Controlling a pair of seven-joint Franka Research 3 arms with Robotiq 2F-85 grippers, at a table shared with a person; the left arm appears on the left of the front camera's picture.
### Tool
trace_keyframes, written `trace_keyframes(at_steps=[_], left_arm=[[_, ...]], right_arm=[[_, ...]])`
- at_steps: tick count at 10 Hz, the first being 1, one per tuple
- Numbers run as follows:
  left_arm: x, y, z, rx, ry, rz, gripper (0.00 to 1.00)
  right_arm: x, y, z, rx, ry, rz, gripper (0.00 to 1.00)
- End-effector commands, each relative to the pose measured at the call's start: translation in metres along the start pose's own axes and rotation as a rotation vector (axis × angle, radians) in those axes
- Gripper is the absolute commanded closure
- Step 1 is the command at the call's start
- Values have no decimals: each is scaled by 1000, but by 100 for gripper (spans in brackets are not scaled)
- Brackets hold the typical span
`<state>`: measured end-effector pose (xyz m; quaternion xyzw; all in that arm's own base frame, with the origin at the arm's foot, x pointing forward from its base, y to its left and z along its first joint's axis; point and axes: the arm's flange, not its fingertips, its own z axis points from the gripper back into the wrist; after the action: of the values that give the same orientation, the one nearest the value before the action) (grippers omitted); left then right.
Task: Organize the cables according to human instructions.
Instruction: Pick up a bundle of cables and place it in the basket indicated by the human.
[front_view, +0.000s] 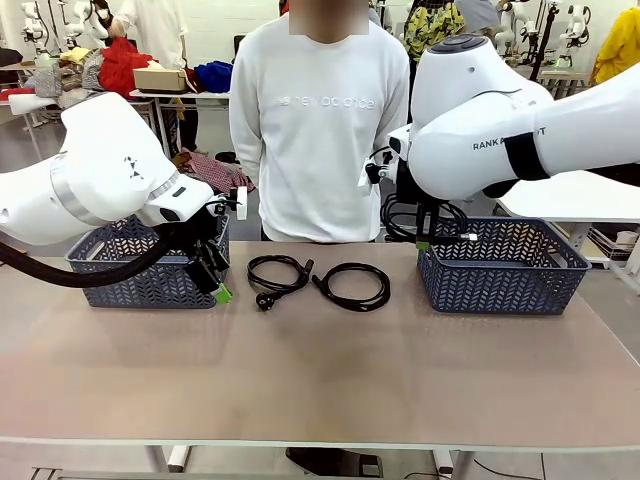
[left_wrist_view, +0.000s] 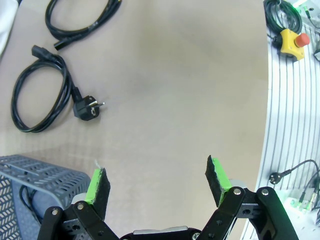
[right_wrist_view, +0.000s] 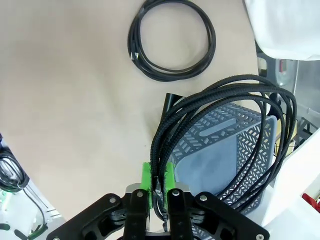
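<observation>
Above a corner of the right basket (right_wrist_view: 220, 150), the braided cable (right_wrist_view: 200, 97) hung in long loops running away from the fingers across that basket; your right gripper (right_wrist_view: 157, 172) was clamped on it. Your left gripper (left_wrist_view: 157, 182) stood open and empty beside the left basket (left_wrist_view: 35, 175).

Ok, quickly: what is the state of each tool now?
Left tool: open, empty.
Right tool: shut on a braided cable.
</observation>
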<state>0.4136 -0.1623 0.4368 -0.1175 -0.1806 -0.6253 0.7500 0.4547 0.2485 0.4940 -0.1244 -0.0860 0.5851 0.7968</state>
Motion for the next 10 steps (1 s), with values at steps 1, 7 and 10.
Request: trace_keyframes(at_steps=[1,7,10], left_arm=[[-1,-1,1,6,-10,12,0],[-1,-1,1,6,-10,12,0],[-1,-1,1,6,-10,12,0]], right_arm=[[-5,3,1,-4,0,-9,100],[-42,-64,-16,-23,40,-26,88],[-76,-94,-29,-13,25,40,88]])
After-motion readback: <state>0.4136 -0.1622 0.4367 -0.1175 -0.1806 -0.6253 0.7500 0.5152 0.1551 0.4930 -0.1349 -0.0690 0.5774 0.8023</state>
